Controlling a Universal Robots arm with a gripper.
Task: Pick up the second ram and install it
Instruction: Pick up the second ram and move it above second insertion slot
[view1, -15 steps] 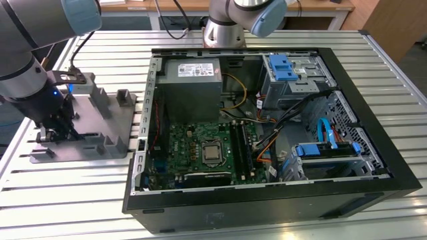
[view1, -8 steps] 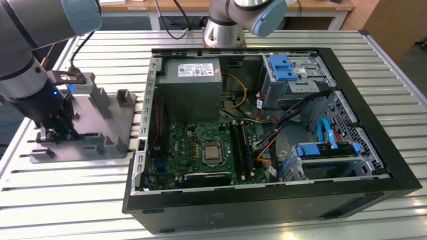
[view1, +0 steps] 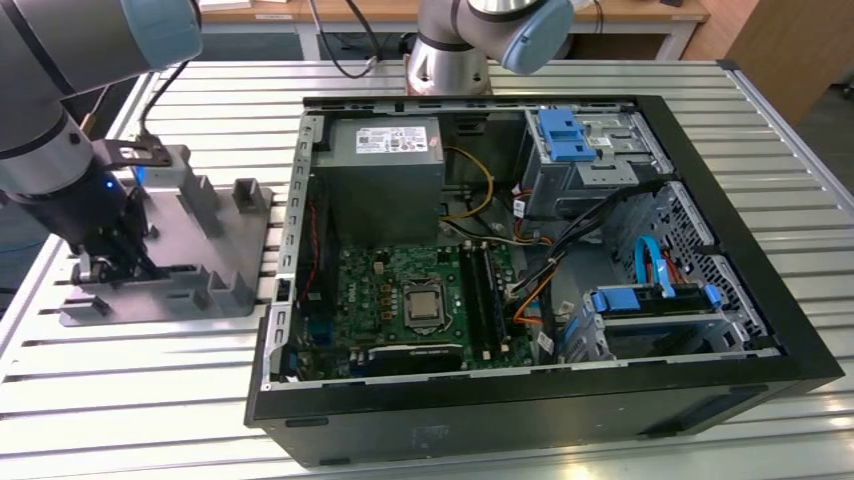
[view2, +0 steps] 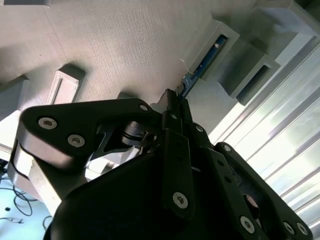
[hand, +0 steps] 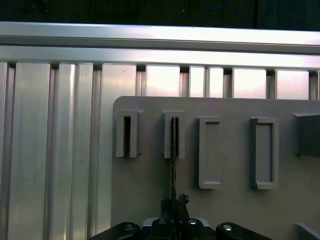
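Grey plastic makes up the holder (view1: 247, 240), which lies on the slatted metal table (view1: 134, 400) at the exterior view's left, just beside the open computer case (view1: 534, 400). The arm's black gripper (view1: 104, 268) is down over the holder. In the second wrist view the gripper (view2: 175, 100) is pinched narrow on one end of the blue-green memory stick (view2: 206, 60), and the stick's other end sits in a holder slot. In the first wrist view the stick (hand: 173, 150) appears edge-on, running from a narrow slot to the gripper (hand: 175, 212).
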